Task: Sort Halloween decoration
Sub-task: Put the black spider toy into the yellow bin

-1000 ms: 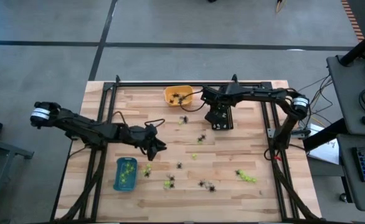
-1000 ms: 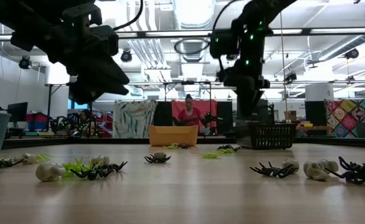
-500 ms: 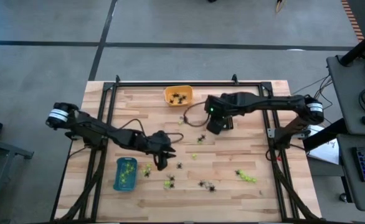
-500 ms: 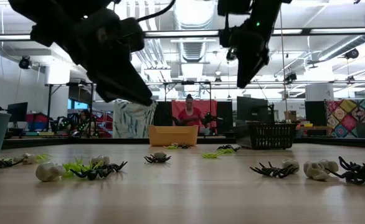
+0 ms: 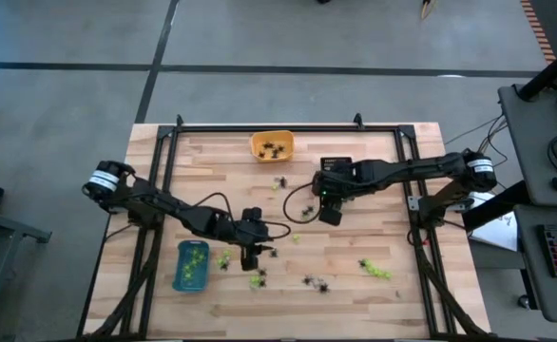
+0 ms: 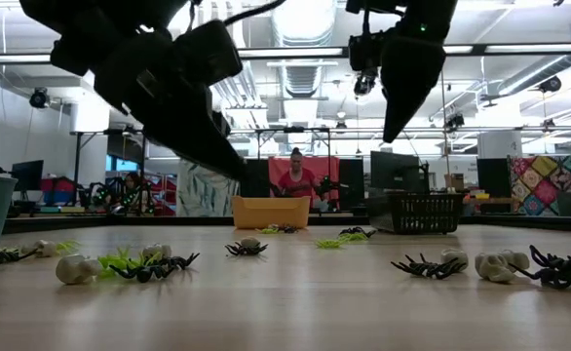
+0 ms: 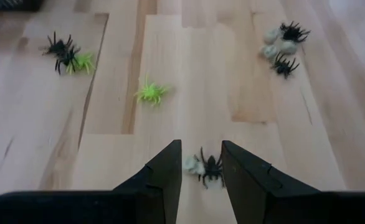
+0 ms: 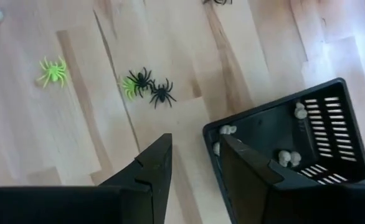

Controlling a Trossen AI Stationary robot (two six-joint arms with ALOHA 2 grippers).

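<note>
Left wrist view shows the left gripper with its two dark fingers parted a little and nothing between them, poised over a small black plastic spider that lies touching a whitish plastic lump on the pale wooden plank table. Such trinkets look very light and hard, with thin springy legs, so I judge they will skid or flip if nudged from one side; the sound hold is across the spider's body, the fingers coming straight down on either side and not catching the whitish piece beside it. More trinkets lie scattered: a lime-green plastic spider farther ahead, others near the table's front edge in the high view, and some already rest in the blue tray at the left front and the orange tray at the back. From above, the left arm reaches out long and low across the table, its gripper just right of the blue tray. The right gripper hangs above bare wood beside the black slotted basket, which holds several whitish pieces; its fingers stand partly apart and empty, with a black and green cluster of spiders ahead of it.
</note>
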